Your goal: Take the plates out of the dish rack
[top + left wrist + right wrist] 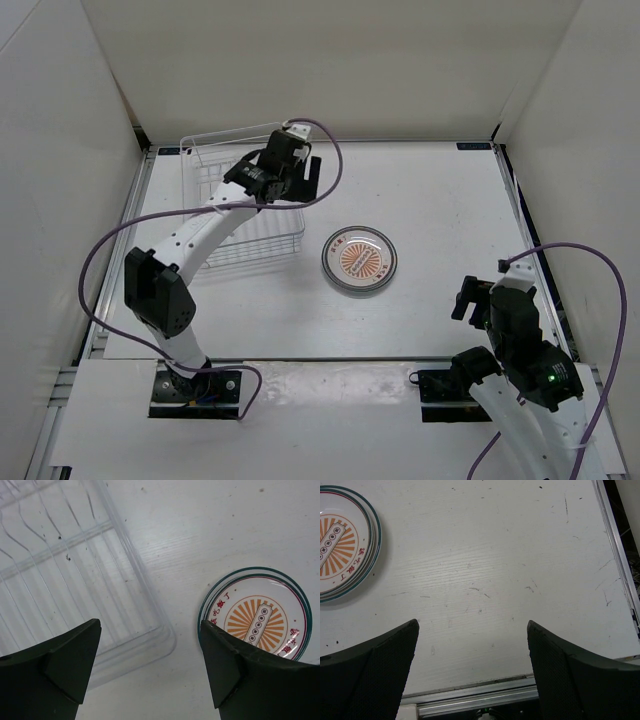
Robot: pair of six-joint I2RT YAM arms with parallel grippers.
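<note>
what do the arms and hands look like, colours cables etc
The left arm and right arm have white links with black joint housings, each trailing a looping purple cable. The left hand and right hand each carry two dark, wedge-shaped fingers. A green light glows on the right arm.

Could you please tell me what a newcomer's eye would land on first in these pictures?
The orange sunburst plate lying mid-table stands out first. Next comes the dish rack at the far left, with the left arm stretched over its right side, jaws open and empty.
</note>
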